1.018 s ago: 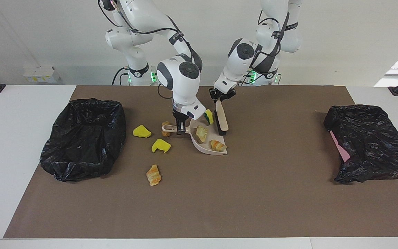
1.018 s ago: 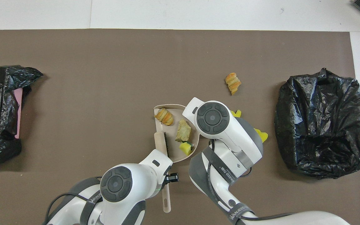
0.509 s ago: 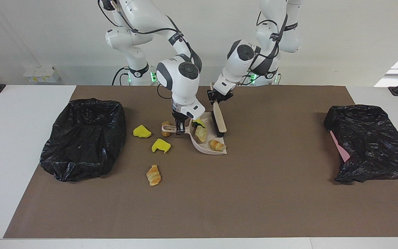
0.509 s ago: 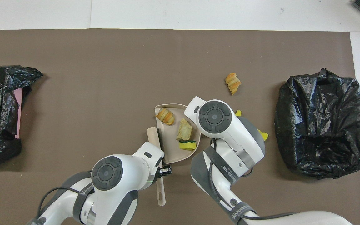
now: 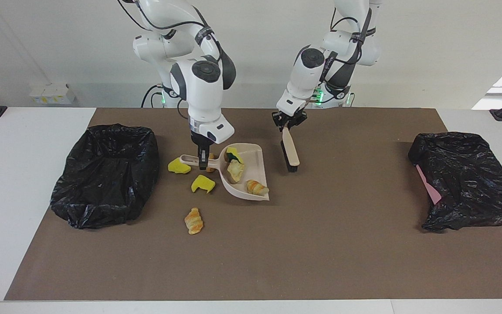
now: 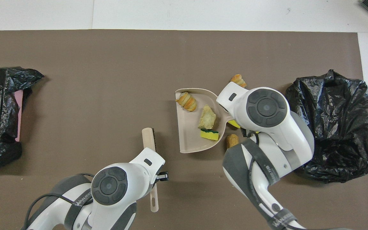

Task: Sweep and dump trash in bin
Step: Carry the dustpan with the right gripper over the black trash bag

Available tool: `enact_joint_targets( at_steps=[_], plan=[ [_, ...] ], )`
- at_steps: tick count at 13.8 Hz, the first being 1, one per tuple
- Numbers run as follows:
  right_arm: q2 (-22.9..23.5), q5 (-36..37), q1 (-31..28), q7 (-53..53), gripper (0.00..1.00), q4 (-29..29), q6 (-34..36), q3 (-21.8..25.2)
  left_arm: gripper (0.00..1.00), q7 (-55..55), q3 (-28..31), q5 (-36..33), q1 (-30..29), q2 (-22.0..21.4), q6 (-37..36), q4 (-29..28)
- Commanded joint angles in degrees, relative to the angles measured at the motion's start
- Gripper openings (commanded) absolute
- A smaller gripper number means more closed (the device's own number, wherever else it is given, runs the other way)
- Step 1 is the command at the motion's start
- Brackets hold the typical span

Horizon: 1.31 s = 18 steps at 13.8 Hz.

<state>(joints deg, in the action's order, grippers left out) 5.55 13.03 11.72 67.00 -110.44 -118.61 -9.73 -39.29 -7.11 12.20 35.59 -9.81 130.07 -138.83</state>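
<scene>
- Matte brown mat (image 5: 320,244) spread over a smooth white table (image 5: 24,174); plain pale wall at the robots' end.
- Crinkled glossy black bin bag (image 5: 103,174) at 3 o'clock of the mat in the overhead view; second black bag (image 5: 469,179) at 9 o'clock, pink edge showing.
- Right gripper (image 5: 201,159) clenched on the slim looped handle of the beige plastic dustpan (image 5: 251,168), a rounded scoop with a low wall.
- Inside the dustpan: a ridged golden croissant piece (image 5: 257,187), a pale crumbly bread chunk (image 5: 235,169) and a yellow sponge with a green face (image 5: 232,154).
- On the mat: two bright yellow spongy chunks (image 5: 178,166) (image 5: 202,183) beside the handle, a striped loose croissant (image 5: 194,220) at about 1 o'clock of the dustpan seen from overhead, and a stubby brown cylinder (image 6: 232,140) at 4 o'clock.
- Left gripper (image 5: 289,124) grasping a beige brush (image 5: 290,150) with dark bristles, at 8 o'clock of the dustpan from overhead, apart from it.
- Lettering on the left arm's band partly legible, starting "WANJEE".
</scene>
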Motion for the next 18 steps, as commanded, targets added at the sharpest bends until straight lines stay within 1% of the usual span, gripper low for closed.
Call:
enact_joint_targets(
  at_steps=[1,3,5,7,8,9,10,11,14,16,18],
  plan=[
    [-5.8,-3.44,-5.72,7.42,0.0,-1.97,1.8,-0.46,0.0,-6.31,-0.71,-1.48,3.77,-1.71,0.27,-1.53],
    [-8.44,-4.41,-9.15,10.07,0.0,-1.97,3.46,-0.46,0.0,-8.42,-0.71,-1.48,7.29,-1.27,2.98,-3.72],
    [-10.55,-4.77,-12.58,11.48,0.0,-1.88,5.57,-0.2,0.0,-12.99,-0.71,-1.48,11.24,-0.91,9.03,-7.58],
    [-12.4,-4.77,-16.53,12.01,0.0,-1.79,8.38,-0.02,0.0,-12.83,-0.71,-1.48,12.04,-0.65,10.29,-8.39],
    [-12.93,-4.85,-18.38,13.06,0.0,-1.53,9.61,0.06,0.76,-11.79,-0.71,-1.48,11.61,-0.48,10.21,-8.3],
    [-13.72,-5.03,-20.05,13.07,0.0,-1.44,11.28,0.15,1.0,-11.69,-0.62,-1.48,11.17,0.05,9.86,-7.69],
    [-13.98,-5.03,-21.81,13.42,0.0,-1.18,12.51,0.5,1.0,-11.6,-0.53,-1.48,10.39,0.05,9.42,-6.91],
    [-13.99,-5.03,-23.91,13.51,0.0,-1.18,13.83,1.11,1.0,-11.43,-0.53,-1.57,8.29,0.31,8.37,-5.16],
    [-14.34,-4.94,-29.89,14.47,0.0,-1.09,16.21,2.35,1.0,-8.54,-0.62,-4.63,1.53,2.07,3.98,1.52],
    [-14.6,-4.85,-32.88,16.06,0.0,-1.09,18.14,2.61,1.0,-4.06,-0.62,-4.73,-3.05,4.08,2.56,5.83],
    [-15.3,-3.54,-35.0,15.45,0.0,-1.09,21.39,2.7,1.0,-0.99,-0.62,-4.73,-7.36,7.24,2.3,10.74]
  ],
)
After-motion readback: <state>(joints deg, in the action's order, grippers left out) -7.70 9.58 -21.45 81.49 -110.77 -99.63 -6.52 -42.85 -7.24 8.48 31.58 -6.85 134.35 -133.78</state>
